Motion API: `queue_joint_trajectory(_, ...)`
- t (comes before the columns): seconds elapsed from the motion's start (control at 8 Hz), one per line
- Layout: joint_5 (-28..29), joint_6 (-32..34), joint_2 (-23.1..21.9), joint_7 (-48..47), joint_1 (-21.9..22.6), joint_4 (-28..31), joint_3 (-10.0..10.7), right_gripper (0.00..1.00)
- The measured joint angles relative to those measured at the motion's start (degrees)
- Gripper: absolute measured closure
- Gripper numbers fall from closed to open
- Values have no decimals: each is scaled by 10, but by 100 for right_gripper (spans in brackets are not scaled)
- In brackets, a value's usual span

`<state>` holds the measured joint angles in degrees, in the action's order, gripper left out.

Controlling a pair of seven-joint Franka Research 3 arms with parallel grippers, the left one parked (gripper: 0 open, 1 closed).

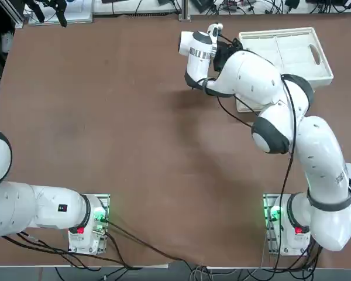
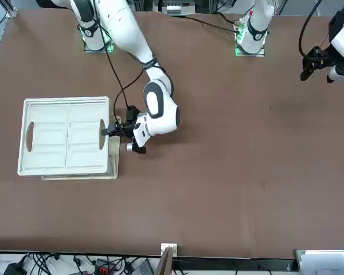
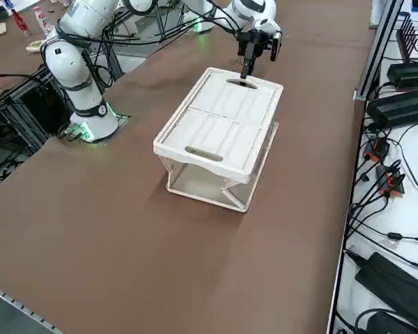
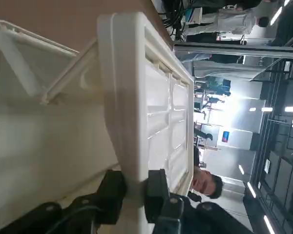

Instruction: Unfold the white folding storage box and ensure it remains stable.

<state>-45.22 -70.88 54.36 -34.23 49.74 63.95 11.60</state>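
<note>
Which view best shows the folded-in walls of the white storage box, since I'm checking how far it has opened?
The right side view: it shows folding walls beneath the raised panel. The wrist view shows part of them; front and top views mainly show the panel.

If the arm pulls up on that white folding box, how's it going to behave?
The panel of the white folding storage box looks stiff, probably light plastic. Its side walls seem half folded, so pushing down might collapse it. Gripped at one edge by the right gripper, it may tilt when lifted.
</note>
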Motion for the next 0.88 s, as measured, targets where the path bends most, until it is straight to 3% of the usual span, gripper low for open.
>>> queue_joint_trajectory(0.88, -11, -2, 0, -110, 5, -17, 14, 74)
